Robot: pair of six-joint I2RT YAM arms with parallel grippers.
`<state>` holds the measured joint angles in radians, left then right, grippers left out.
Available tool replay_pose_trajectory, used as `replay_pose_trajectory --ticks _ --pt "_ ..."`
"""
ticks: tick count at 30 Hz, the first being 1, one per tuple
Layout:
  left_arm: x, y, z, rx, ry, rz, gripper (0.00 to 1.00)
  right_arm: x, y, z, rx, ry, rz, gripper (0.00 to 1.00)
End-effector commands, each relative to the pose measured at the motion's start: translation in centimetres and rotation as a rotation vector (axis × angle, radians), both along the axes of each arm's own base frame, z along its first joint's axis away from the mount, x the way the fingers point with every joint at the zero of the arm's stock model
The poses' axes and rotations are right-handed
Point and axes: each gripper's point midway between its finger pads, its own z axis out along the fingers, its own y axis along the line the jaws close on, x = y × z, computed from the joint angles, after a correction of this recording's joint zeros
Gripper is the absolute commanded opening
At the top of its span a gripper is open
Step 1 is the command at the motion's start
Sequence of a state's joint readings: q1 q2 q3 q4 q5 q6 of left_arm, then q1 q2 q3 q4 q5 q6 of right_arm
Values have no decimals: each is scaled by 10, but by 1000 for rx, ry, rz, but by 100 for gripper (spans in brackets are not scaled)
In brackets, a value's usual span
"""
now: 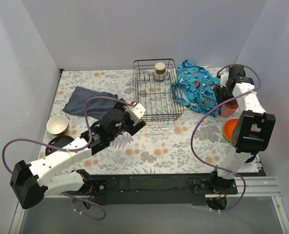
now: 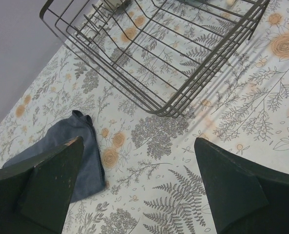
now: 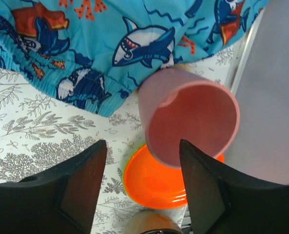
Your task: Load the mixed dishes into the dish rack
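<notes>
The dish rack fills the upper part of the left wrist view, its near corner resting on the flowered counter. We see the left end effector wide open and empty above the counter, with a navy cloth beside its left finger.

In the right wrist view, the right end effector has its fingers spread and grips nothing. The pink cup stands just ahead by the right finger, over the orange plate, with a blue patterned cloth behind.

From above, we find the rack at the far middle of the counter, with a small cup in its far right corner. A tan bowl and a dark plate sit at the left edge.
</notes>
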<state>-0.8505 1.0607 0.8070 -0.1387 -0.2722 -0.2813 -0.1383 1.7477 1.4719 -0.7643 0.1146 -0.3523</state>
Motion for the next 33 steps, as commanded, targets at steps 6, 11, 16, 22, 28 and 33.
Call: replay_pose_trajectory --ticks 6,11,16,22,28,33 --pt "11 4 16 -59 -8 44 98 29 4 -2 46 -5 31 52" --pt "9 3 19 -91 28 49 98 20 4 -3 44 30 31 17" --pt "11 5 18 -203 144 122 98 7 10 20 63 33 31 1" --pt "36 -4 54 -486 364 152 98 14 54 127 123 -215 127 1" --pt "75 -26 110 -716 512 75 98 -9 161 212 84 -748 383 1" --pt "84 -39 128 -1033 881 -28 98 -72 234 256 101 -1180 564 1"
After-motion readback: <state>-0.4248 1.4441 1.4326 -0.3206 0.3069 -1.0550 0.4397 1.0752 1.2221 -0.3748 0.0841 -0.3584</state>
